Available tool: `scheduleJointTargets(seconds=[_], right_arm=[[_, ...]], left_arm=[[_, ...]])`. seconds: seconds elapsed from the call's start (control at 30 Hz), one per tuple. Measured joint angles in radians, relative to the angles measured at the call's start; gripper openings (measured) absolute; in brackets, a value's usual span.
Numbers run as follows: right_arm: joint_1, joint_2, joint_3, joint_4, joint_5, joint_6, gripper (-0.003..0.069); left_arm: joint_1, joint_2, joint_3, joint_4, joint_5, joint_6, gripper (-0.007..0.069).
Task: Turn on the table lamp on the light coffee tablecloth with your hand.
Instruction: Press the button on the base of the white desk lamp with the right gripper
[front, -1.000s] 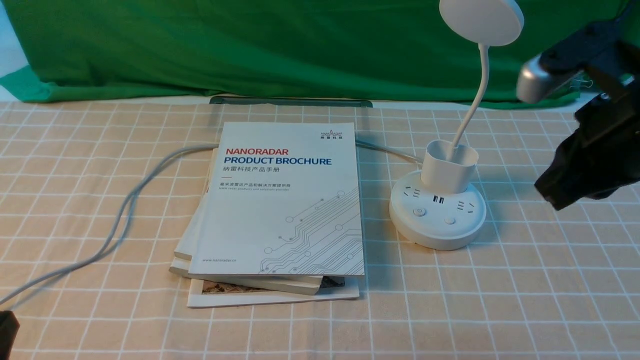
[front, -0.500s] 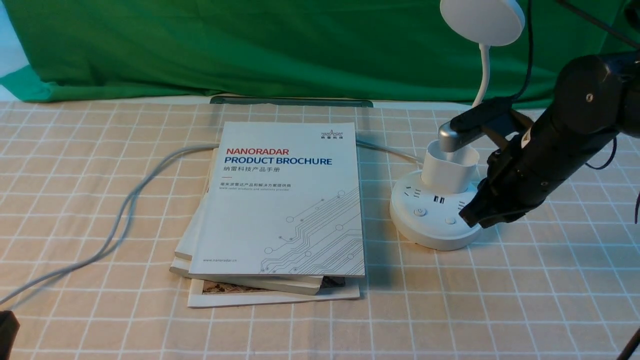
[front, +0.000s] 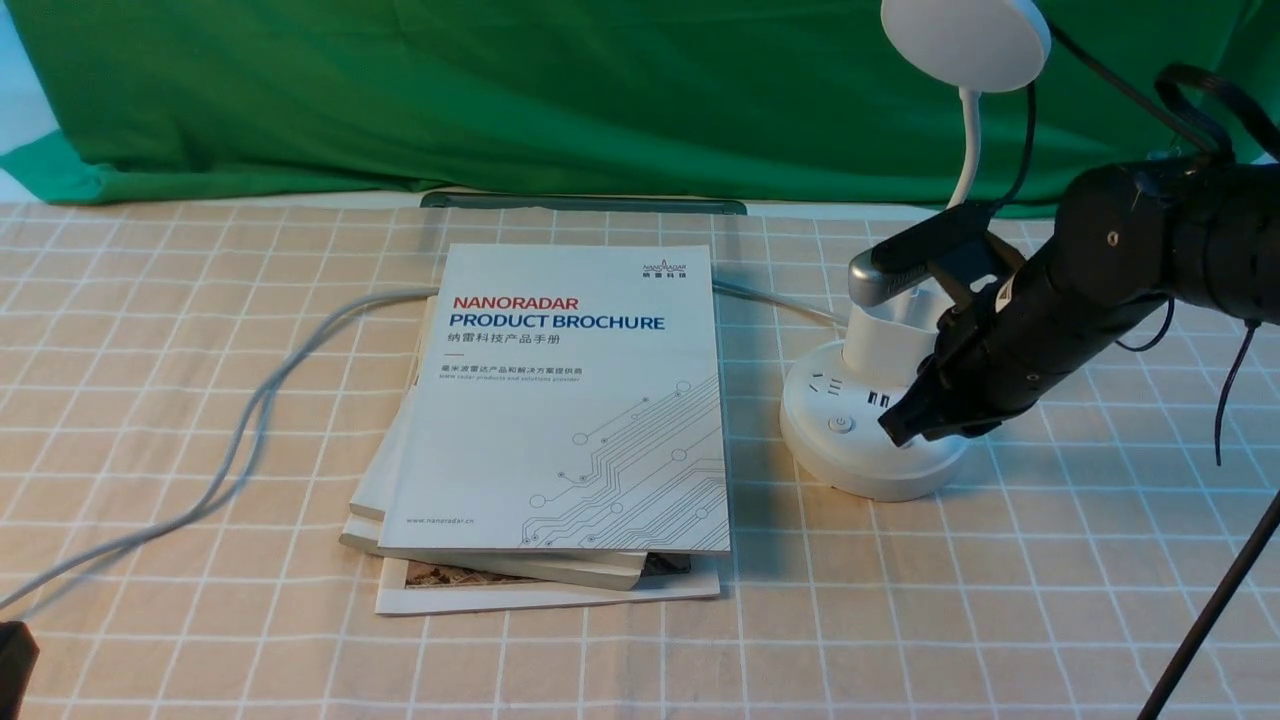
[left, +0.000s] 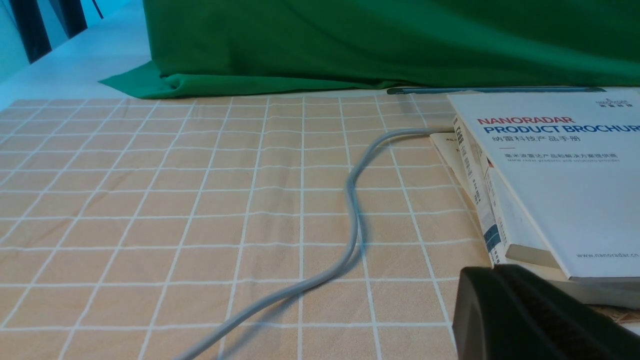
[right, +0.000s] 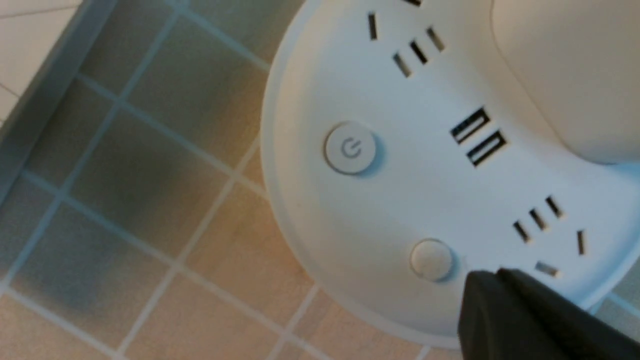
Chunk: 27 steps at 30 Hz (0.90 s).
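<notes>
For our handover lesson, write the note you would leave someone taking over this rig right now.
Right gripper: shut, empty, tips close to the small plain button; contact unclear.
Left gripper: shut, empty, near the books.
Lamp: upright on the checked tablecloth, right of the books.
Done: right gripper is at the lamp base.
Left: likely a button press; no glow shows on the lamp head.
</notes>
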Motion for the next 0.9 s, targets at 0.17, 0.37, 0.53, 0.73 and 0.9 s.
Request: scheduleJointTargets(seconds=[0.17, 0.37, 0.53, 0.73, 0.9], right_arm=[[0.000, 0.014, 0.000, 0.002, -0.032, 0.000, 0.0028], [0.014, 0.022, 0.000, 0.019, -0.064, 0.000, 0.0028], [0.023, 0.033, 0.000, 0.023, -0.065, 0.000, 0.0028], [0.023, 0.042, -0.001, 0.020, -0.059, 0.000, 0.0028], [0.023, 0.042, -0.002, 0.018, -0.058, 0.000, 0.0028]], left_arm=[[0.000, 0.000, 0.000, 0.000, 0.000, 0.000, 0.0021], [0.000, 0.000, 0.000, 0.000, 0.000, 0.000, 0.0021], [0.000, 0.000, 0.000, 0.000, 0.000, 0.000, 0.0021], [0.000, 0.000, 0.000, 0.000, 0.000, 0.000, 0.0021], [0.000, 0.000, 0.000, 0.000, 0.000, 0.000, 0.0021]])
